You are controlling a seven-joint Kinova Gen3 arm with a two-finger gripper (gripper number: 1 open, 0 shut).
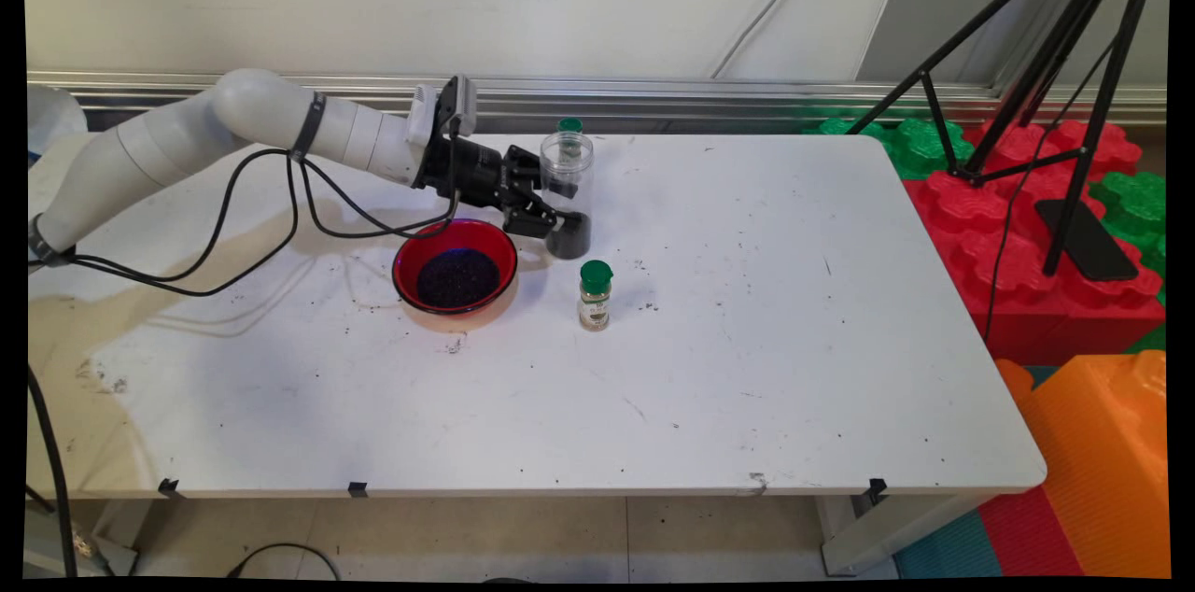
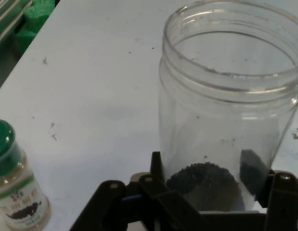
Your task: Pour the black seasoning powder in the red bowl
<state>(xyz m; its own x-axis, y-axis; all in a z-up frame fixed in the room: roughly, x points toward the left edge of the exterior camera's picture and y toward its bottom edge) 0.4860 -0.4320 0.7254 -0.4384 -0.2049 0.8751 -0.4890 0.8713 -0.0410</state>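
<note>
A clear, lidless plastic jar (image 1: 567, 176) (image 2: 226, 96) stands upright on the white table, with a little dark granular stuff at its bottom. My gripper (image 1: 558, 223) (image 2: 204, 168) reaches in from the left and is shut on the jar's lower part, one finger on each side. Just left of the jar and under my hand sits a red bowl (image 1: 403, 279) holding dark grains (image 1: 457, 279). A small spice bottle (image 1: 595, 295) (image 2: 17, 187) with a green cap stands a little nearer than the jar. Another green-capped bottle (image 1: 569, 125) shows behind the jar.
Black cables (image 1: 280, 228) hang from the arm over the table's left part. Off the table's right edge lie red (image 1: 1027, 237), green and orange foam blocks (image 1: 1102, 443), with a black tripod (image 1: 1055, 60) standing on them.
</note>
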